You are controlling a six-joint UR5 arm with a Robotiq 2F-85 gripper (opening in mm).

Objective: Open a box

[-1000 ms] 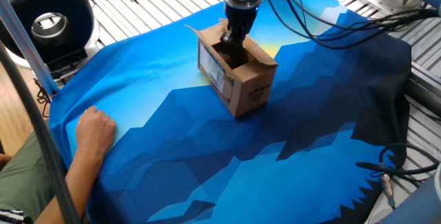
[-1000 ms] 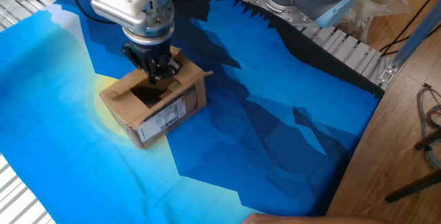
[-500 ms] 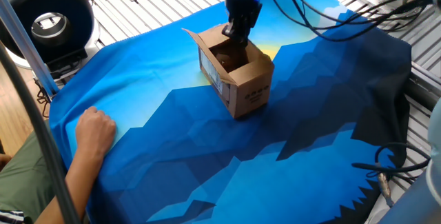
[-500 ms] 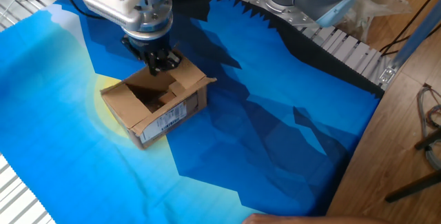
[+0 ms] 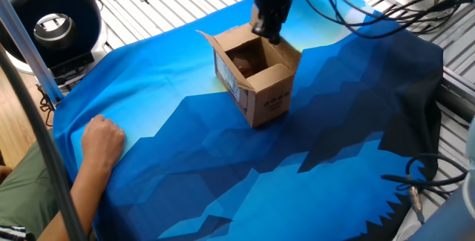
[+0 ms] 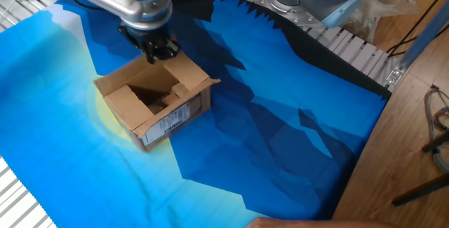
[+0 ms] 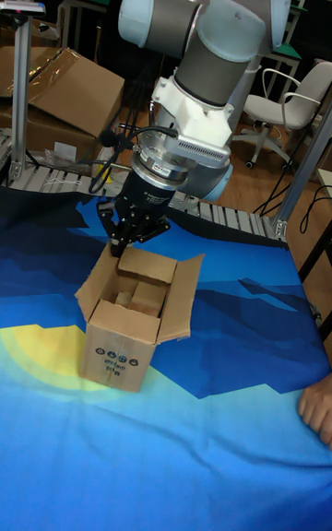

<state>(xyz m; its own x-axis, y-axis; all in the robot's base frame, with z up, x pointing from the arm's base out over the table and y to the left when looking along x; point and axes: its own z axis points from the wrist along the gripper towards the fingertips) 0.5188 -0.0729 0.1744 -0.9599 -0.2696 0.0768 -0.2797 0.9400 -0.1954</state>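
tall fixed view shows the box [image 7: 124, 333] on the blue cloth [image 7: 231, 420], its two long top flaps folded outward, the two short ones still leaning in, and small brown contents visible inside. a second ago the gripper [image 7: 129, 241] was down in the opening; it has since lifted out and drawn back, and now hangs just above the flap at the box's 11 o'clock. its fingers look close together with nothing between them, though whether they pinch that flap's edge i cannot tell. in one fixed view the box [image 5: 254, 74] sits mid-cloth, label side toward 8 o'clock. a hand [image 5: 102, 139] rests at 8 o'clock, well apart. the opening looks essentially done.
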